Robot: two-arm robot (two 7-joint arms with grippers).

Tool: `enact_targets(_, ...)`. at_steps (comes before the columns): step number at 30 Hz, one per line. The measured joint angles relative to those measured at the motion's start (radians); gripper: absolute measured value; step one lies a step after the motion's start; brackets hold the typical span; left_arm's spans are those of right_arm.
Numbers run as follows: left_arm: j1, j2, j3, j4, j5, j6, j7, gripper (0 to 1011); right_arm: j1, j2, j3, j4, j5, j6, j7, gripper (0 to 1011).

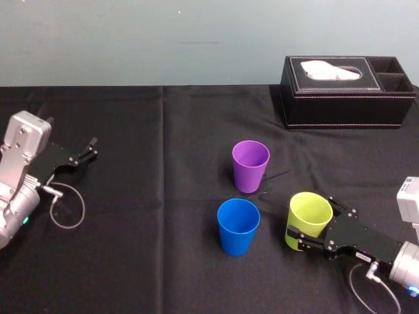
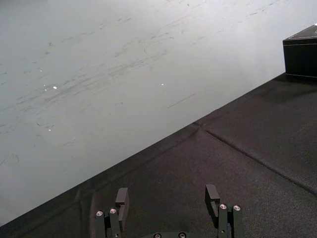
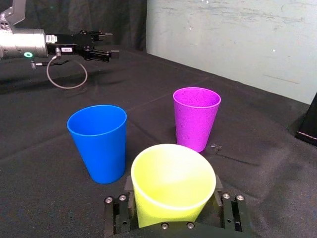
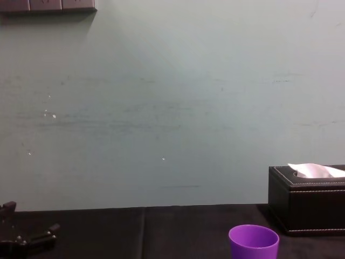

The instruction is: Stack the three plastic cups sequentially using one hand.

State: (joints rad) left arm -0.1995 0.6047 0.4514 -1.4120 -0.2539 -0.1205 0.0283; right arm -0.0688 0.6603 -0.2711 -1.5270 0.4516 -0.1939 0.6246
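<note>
Three plastic cups stand upright on the black cloth. The purple cup (image 1: 250,165) (image 3: 196,116) (image 4: 253,243) is farthest from me. The blue cup (image 1: 238,226) (image 3: 99,141) stands just in front of it. To the blue cup's right is the yellow-green cup (image 1: 308,219) (image 3: 171,183), which sits on the cloth. My right gripper (image 1: 314,221) has a finger at each side of it. My left gripper (image 1: 91,147) (image 2: 168,198) (image 3: 106,44) rests far off at the left, open and holding nothing.
A black tissue box (image 1: 347,91) (image 4: 307,199) (image 2: 300,52) with a white tissue stands at the back right by the wall. A loose cable loop (image 1: 67,208) hangs beside the left arm. The table (image 1: 163,275) is covered in black cloth.
</note>
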Motion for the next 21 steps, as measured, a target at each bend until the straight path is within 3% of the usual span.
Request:
enact_targets(7,0.000,0.000,0.000,0.000,0.000,0.000,0.000,1012,-0.002,0.002,0.001,-0.002,0.001,-0.003,0.001,757)
enact_targets(21,0.000,0.000,0.000,0.000,0.000,0.000,0.000,1011,-0.004,0.003,0.002,-0.003,0.002,-0.006,0.003,735)
